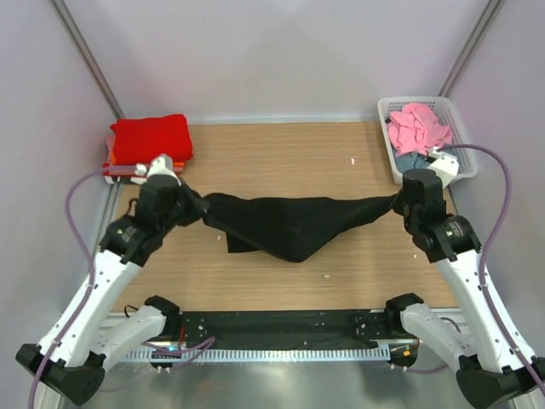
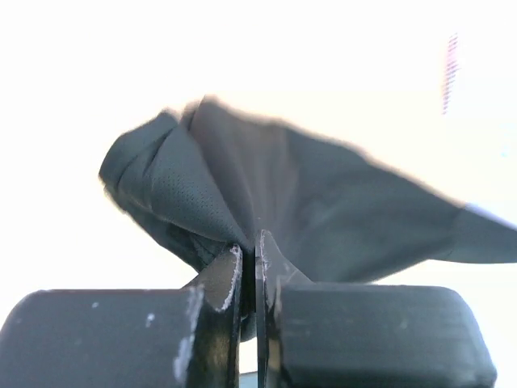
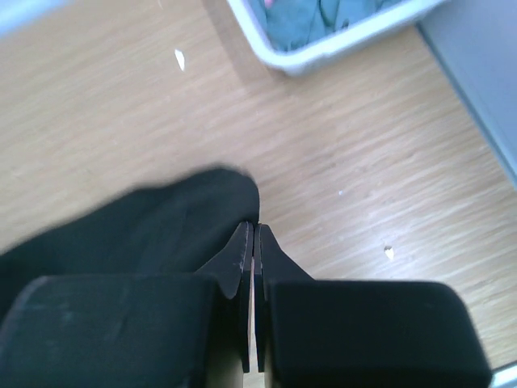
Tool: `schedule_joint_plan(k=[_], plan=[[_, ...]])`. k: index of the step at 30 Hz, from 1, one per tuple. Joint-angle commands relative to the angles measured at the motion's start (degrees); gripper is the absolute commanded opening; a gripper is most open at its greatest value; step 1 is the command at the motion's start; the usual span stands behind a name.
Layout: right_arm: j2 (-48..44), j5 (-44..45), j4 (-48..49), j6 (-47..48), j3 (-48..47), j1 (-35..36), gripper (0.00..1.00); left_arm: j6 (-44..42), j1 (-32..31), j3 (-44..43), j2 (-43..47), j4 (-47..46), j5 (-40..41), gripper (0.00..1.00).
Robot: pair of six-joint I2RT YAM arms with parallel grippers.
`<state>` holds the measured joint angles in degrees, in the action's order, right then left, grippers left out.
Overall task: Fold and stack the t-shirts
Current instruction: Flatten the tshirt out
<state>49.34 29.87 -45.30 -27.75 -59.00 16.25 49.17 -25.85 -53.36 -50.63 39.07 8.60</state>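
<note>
Top view, black t-shirt [image 1: 285,223]: pulled into a sagging band over the table [image 1: 281,158], left of the basket [image 1: 387,111] and nearer the arms.
Top view, left gripper [image 1: 197,211]: at the band's end far from the basket, clamped on the cloth.
Top view, right gripper [image 1: 398,202]: at the band's end just in front of the basket, pinching the cloth.
Top view, other shirts: pink t-shirt [image 1: 419,126] and grey-blue t-shirt [image 1: 410,162] inside the basket; folded red t-shirt [image 1: 152,138] at the back corner opposite the basket.
Left wrist view, left gripper [image 2: 251,259]: jaws pressed together on a bunched fold of the black t-shirt [image 2: 307,210]; background washed out.
Right wrist view, right gripper [image 3: 253,250]: jaws closed; black t-shirt [image 3: 137,234] gathered at its tips.
Right wrist view, basket [image 3: 339,50]: beyond the gripper, grey-blue t-shirt [image 3: 315,20] inside.
</note>
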Motion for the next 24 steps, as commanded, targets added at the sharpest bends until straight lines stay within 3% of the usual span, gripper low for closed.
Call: schedule_joint_plan(k=[1, 3, 5, 6, 9, 10, 12, 13, 15, 18, 24], plan=[[-0.5, 4.5, 1.1, 1.3, -6.4, -0.2, 0.01, -7.9, 0.6, -15.5, -6.4, 10.9, 0.8, 0.0], [3.0, 4.8, 1.7, 1.8, -9.8, -0.4, 0.01, -10.9, 5.2, -22.5, -15.2, 10.2, -3.6, 0.0], [8.9, 4.5, 2.1, 3.0, -12.3, -0.8, 0.01, -11.6, 14.0, -27.6, -21.9, 7.9, -12.9, 0.0], [10.8, 4.3, 2.2, 3.3, -14.2, -1.7, 0.01, -11.4, 16.3, -29.2, -29.9, 7.3, -18.4, 0.0], [17.3, -0.4, 2.8, 3.3, -16.1, -4.2, 0.01, -10.3, 22.2, -35.8, -42.1, 8.2, -24.1, 0.05], [18.8, -2.5, 3.3, 3.2, -16.1, -6.1, 0.01, -10.5, 22.7, -37.5, -49.1, 8.3, -25.6, 0.22], [22.1, -7.0, 4.0, 3.3, -15.9, -7.7, 0.01, -11.3, 22.3, -40.5, -53.7, 10.1, -27.6, 0.47], [23.1, -7.5, 3.8, 3.4, -16.0, -8.4, 0.01, -11.4, 21.8, -40.1, -54.0, 10.0, -26.9, 0.67], [24.4, -8.9, 3.8, 3.8, -15.5, -8.7, 0.01, -12.0, 19.3, -36.2, -51.3, 8.1, -21.5, 0.82], [24.4, -10.1, 4.9, 4.0, -14.1, -9.0, 0.01, -11.8, 17.1, -31.5, -44.2, 6.4, -16.9, 0.85], [25.3, -11.0, 5.6, 4.3, -12.5, -9.0, 0.01, -10.7, 10.2, -14.2, -28.3, 2.9, -6.3, 0.75]])
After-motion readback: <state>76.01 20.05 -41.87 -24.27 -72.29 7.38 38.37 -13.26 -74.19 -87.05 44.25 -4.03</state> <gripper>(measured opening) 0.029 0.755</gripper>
